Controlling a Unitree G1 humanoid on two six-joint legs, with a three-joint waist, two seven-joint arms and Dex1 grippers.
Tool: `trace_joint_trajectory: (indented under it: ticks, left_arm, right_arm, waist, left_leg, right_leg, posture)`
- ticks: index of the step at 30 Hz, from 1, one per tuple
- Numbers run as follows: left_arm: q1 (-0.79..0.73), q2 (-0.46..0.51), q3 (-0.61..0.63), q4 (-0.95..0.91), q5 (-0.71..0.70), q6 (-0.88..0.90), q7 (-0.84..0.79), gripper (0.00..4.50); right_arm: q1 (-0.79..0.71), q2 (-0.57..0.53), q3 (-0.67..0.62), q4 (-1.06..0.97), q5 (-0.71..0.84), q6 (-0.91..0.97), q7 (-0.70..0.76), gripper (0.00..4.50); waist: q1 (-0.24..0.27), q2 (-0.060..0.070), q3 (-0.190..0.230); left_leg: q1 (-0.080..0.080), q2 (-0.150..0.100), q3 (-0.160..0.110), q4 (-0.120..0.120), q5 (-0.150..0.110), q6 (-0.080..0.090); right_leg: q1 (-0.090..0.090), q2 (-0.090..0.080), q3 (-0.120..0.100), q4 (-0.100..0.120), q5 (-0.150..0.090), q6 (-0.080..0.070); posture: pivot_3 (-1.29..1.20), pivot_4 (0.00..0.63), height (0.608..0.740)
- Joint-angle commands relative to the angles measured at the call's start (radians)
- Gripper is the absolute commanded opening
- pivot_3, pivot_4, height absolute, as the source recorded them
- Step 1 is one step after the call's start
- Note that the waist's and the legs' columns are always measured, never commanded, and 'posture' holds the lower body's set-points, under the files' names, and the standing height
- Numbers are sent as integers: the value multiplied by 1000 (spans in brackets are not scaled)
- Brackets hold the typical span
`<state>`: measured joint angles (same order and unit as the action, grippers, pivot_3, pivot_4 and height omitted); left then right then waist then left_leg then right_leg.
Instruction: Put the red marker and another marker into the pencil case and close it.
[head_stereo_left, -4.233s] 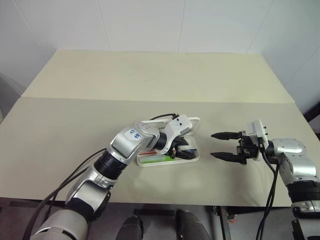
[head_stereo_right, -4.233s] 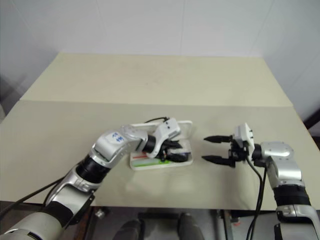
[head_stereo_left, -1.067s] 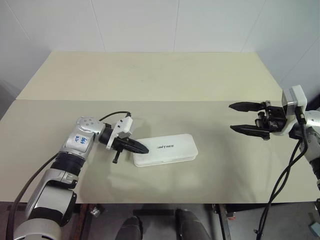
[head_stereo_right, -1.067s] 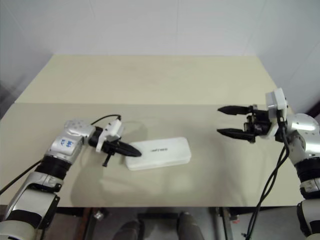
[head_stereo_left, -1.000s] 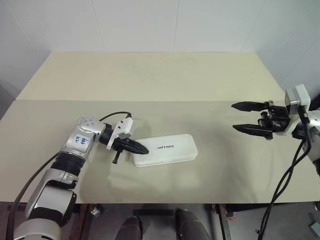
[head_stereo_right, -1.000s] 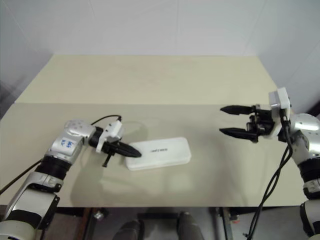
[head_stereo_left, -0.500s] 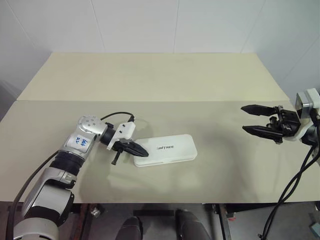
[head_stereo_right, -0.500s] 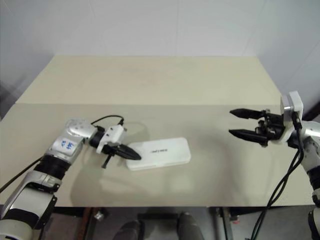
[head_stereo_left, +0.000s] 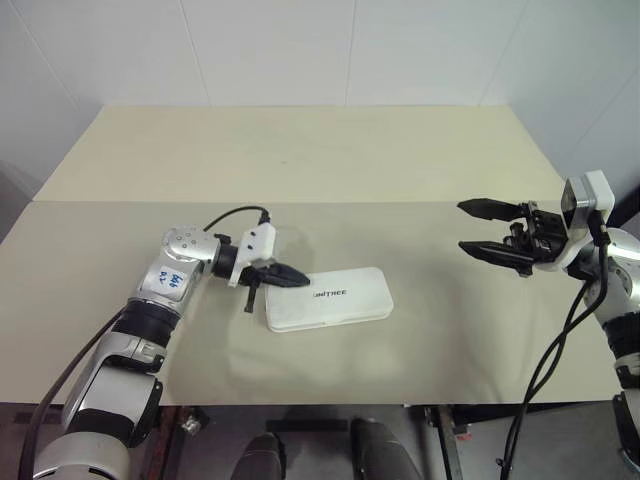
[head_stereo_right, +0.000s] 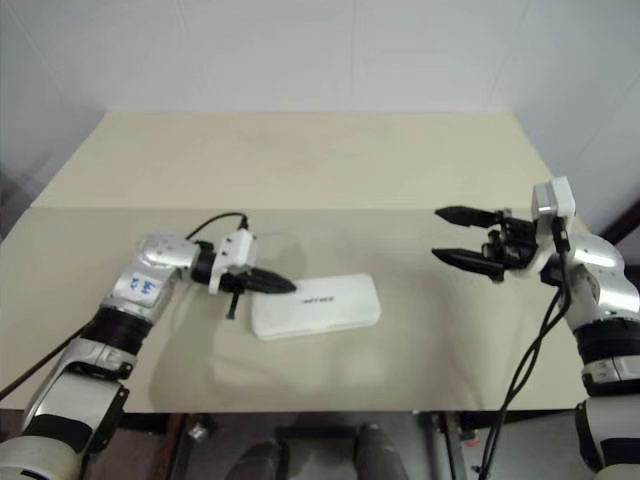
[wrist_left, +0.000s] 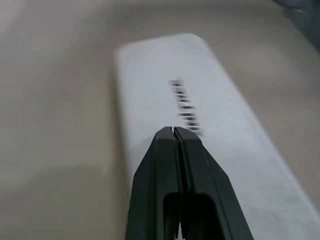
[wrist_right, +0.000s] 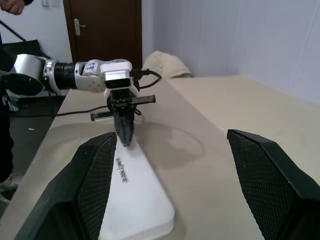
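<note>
The pencil case (head_stereo_left: 328, 297) sits flat on the worktop (head_stereo_left: 300, 160) with the lid down, so this looks basically done. The left gripper (head_stereo_left: 292, 272), fingers pinched together on nothing, hovers over the case's left end, so I'd press the lid once, then lift straight up. The right gripper (head_stereo_left: 482, 228) waits far off, spread wide and empty.
</note>
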<state>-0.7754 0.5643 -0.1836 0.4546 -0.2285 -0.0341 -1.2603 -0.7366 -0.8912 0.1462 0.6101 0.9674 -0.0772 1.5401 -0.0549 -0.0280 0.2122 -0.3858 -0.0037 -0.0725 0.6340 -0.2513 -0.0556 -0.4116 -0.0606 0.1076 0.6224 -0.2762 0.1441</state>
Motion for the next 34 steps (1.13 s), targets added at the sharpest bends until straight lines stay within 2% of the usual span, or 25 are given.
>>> trace_joint_trajectory:
  ticks: [1,4,7,14,19,23,29,34]
  left_arm:
    - [56,-26,130,-143,-84,-30,90,422]
    - [109,-38,190,-254,-149,-6,108,1222]
    - [221,-12,250,-419,-295,79,47,2207]
    - [432,56,348,-627,-417,158,33,4439]
    - [544,149,413,-694,-470,226,1,4476]
    - [571,221,467,-669,-467,235,-23,4476]
    - [569,266,505,-640,-463,250,-18,4476]
    - [510,268,506,-589,-437,261,32,4476]
  right_arm:
    - [-30,12,-30,25,-24,6,74,4500]
    - [-50,23,-25,45,-41,10,74,4500]
    - [-89,41,-13,68,-62,13,74,4500]
    - [-119,36,3,94,-73,15,74,4500]
    - [-116,15,9,108,-74,13,74,4500]
    - [-104,12,14,105,-77,8,74,4500]
    - [-113,25,28,104,-75,-1,74,4500]
    - [-155,95,49,97,-62,-7,74,4500]
  waist:
    - [1,0,0]
    - [3,0,0]
    - [-2,0,0]
    - [-4,0,0]
    - [-3,1,1]
    - [-3,1,1]
    - [-4,1,1]
    - [-8,1,1]
  left_leg:
    - [0,0,0,-1,0,0]
    - [-2,0,0,-1,-1,0]
    - [-2,0,1,-2,-1,0]
    - [0,0,1,-1,-1,0]
    - [0,0,1,-2,-1,0]
    - [0,0,1,-2,-1,0]
    - [0,0,1,-3,-1,0]
    - [1,1,1,-3,-1,0]
  right_leg:
    - [0,0,0,-1,0,0]
    - [-1,-1,0,-2,0,0]
    - [-1,-1,0,-2,0,0]
    - [-1,0,0,-1,0,-1]
    - [0,0,0,-2,-1,-1]
    - [0,0,0,-2,-1,-2]
    - [0,0,0,-3,-1,-3]
    - [-1,1,0,-2,-2,-3]
  posture:
    - [0,150,740]
    - [0,150,740]
    - [0,150,740]
    - [0,150,740]
    - [0,150,740]
    - [0,150,740]
    - [0,150,740]
    - [0,150,740]
